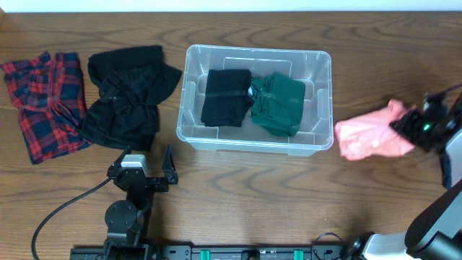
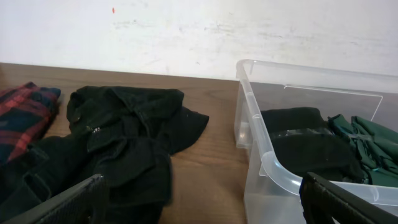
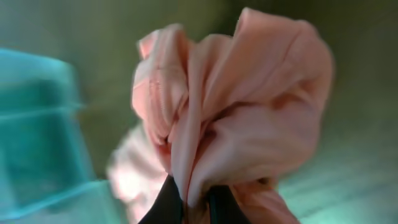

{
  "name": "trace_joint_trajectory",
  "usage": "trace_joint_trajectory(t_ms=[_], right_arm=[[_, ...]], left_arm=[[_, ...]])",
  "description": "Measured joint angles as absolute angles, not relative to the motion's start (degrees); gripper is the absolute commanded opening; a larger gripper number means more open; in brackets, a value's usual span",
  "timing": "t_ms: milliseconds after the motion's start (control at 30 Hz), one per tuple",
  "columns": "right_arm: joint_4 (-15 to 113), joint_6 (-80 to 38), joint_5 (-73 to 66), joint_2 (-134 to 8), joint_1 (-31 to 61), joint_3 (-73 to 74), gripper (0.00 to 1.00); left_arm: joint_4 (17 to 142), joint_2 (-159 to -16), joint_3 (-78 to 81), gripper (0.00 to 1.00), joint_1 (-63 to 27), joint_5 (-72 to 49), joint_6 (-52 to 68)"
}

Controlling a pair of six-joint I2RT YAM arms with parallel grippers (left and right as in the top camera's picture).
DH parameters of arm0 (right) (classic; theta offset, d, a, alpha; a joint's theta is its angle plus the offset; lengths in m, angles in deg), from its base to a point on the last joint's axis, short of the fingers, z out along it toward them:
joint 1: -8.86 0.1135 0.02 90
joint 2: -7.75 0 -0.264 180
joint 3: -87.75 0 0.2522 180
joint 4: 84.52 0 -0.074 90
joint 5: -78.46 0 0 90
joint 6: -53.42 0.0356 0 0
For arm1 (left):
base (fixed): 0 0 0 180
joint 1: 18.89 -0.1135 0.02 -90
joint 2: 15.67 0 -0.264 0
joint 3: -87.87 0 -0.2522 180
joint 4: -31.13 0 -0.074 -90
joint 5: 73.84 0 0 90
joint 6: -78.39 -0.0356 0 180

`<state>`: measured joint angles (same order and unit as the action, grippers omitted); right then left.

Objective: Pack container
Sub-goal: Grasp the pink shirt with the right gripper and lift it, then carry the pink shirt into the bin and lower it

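Note:
The clear plastic container stands at the table's middle and holds a folded black garment and a folded green garment. It also shows in the left wrist view at right. My right gripper is shut on a pink garment to the right of the container; in the right wrist view the fingers pinch a bunch of the pink cloth. My left gripper is open and empty in front of the container's left corner, near a crumpled black garment.
A red plaid garment lies at the far left, beside the black garment; its edge shows in the left wrist view. A black cable runs along the front left.

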<state>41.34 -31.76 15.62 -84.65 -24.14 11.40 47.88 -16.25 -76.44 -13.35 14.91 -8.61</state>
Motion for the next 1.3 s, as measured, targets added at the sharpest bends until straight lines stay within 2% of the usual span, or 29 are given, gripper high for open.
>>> trace_joint_trajectory(t_ms=[267, 767, 1033, 1300], right_arm=[[33.1, -31.1, 21.0, -79.7, -24.1, -1.0, 0.01], [36.9, -22.4, 28.7, -61.8, -22.3, -4.1, 0.01], [42.1, -17.0, 28.9, -61.0, -4.7, -4.3, 0.01], [45.3, -7.5, 15.2, -65.2, 17.5, -4.3, 0.01]], left_arm=[[47.9, -16.2, -76.4, 0.98, -13.3, 14.9, -8.6], [47.9, -16.2, -76.4, 0.98, -13.3, 14.9, -8.6], [47.9, -16.2, -76.4, 0.98, -13.3, 14.9, -8.6], [47.9, -16.3, -76.4, 0.98, -13.3, 14.9, -8.6]])
